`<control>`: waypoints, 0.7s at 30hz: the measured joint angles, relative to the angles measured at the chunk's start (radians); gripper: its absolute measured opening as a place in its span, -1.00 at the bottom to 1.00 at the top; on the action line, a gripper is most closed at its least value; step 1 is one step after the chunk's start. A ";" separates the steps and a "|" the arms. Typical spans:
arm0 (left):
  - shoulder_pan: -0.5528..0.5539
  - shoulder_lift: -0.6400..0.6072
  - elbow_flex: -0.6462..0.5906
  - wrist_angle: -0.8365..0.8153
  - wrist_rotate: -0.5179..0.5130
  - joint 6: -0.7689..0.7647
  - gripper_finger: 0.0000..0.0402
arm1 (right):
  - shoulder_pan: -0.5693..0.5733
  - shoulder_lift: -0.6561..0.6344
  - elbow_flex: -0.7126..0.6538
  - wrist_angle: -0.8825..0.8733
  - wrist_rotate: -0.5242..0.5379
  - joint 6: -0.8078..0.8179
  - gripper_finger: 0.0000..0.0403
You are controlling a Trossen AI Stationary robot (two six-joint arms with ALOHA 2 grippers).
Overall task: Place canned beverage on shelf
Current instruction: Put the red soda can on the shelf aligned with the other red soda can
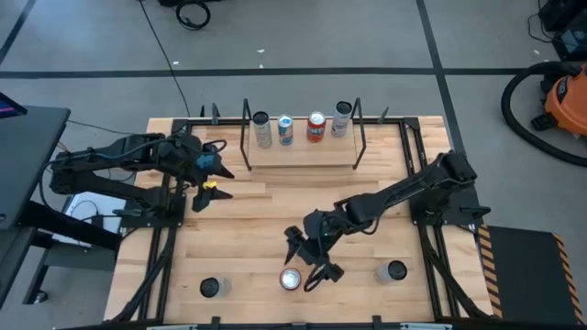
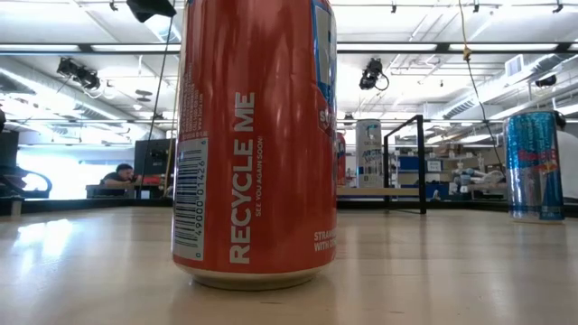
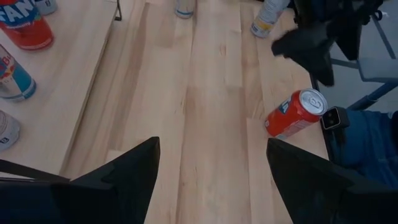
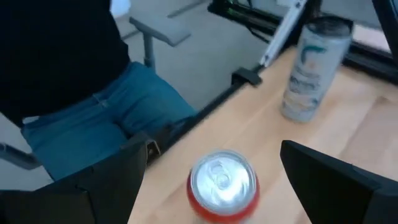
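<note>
A red can (image 1: 291, 279) stands upright on the table near its front edge; the low view shows it close up (image 2: 257, 144). My right gripper (image 1: 307, 261) is open just above and behind it. In the right wrist view its fingers stand either side of the can's silver top (image 4: 222, 180), apart from it. The shelf (image 1: 303, 154), a light-wood board between black rod uprights, stands at the far edge with several cans upright on it. My left gripper (image 1: 220, 179) waits open at the left, above the table, with nothing between its fingers (image 3: 211, 180).
Two more cans stand near the front edge: one at the right, one at the left, the pale can (image 4: 314, 68) in the right wrist view. A person in jeans (image 4: 106, 118) is close beyond the front edge. Bare wood lies mid-table (image 1: 275, 206).
</note>
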 joint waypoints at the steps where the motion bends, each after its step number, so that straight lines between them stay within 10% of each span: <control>1: 0.000 0.000 0.000 0.002 -0.001 0.000 0.48 | -0.001 0.010 0.000 0.012 -0.007 -0.008 0.88; 21: 0.004 0.000 0.000 0.026 -0.023 0.000 0.48 | -0.031 0.078 0.000 0.035 0.156 0.144 0.88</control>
